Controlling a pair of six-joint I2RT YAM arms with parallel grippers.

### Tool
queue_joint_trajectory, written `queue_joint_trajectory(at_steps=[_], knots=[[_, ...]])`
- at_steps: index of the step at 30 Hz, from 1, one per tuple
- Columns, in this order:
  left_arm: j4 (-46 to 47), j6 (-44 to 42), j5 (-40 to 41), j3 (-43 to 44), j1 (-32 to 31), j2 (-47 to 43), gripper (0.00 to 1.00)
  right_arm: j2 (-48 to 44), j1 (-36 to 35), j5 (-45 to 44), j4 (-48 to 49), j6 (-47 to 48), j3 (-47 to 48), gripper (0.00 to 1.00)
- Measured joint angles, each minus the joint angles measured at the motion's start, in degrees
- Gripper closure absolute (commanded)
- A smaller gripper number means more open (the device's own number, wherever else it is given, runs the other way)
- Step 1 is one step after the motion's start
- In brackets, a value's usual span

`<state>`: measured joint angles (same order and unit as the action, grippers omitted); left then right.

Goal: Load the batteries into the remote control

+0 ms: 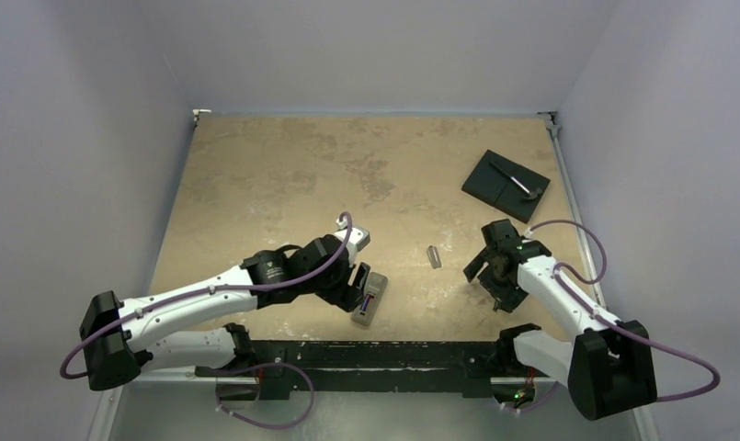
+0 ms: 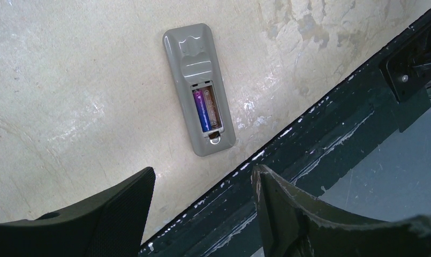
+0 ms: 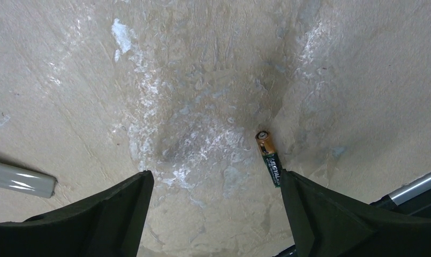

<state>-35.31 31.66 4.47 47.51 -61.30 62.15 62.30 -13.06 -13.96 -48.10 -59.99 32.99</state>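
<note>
Worn beige table (image 1: 256,165) carries the remote control (image 2: 198,88) back up, compartment open for loading, one purple battery (image 2: 201,111) inside. Above it the left gripper (image 2: 203,171), and the right gripper (image 3: 216,174) just beside a loose battery (image 3: 269,158), both gape wide, holding nothing.

left end effector (image 2: 202,179): jaws apart | right end effector (image 3: 216,179): jaws apart, angled down
</note>
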Motion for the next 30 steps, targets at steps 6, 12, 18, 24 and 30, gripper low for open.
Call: queue_joint_trajectory(at_steps=[6,12,18,24,30], knots=[[0.0,0.0,0.0,0.0,0.0,0.9,0.33,-1.4,0.0,-0.1,0.9,-1.1,-1.0,0.01],[0.0,0.0,0.0,0.0,0.0,1.5,0.33,0.3,0.0,-0.4,1.6,-1.7,-1.0,0.01],[0.0,0.0,0.0,0.0,0.0,2.4,0.33,0.3,0.0,0.6,4.9,-1.0,-3.1,0.01],[0.0,0.0,0.0,0.0,0.0,3.3,0.33,-0.1,0.0,3.4,7.7,1.8,-3.1,0.01],[0.0,0.0,0.0,0.0,0.0,3.9,0.33,-0.1,0.0,4.7,9.7,3.3,-3.1,0.01]])
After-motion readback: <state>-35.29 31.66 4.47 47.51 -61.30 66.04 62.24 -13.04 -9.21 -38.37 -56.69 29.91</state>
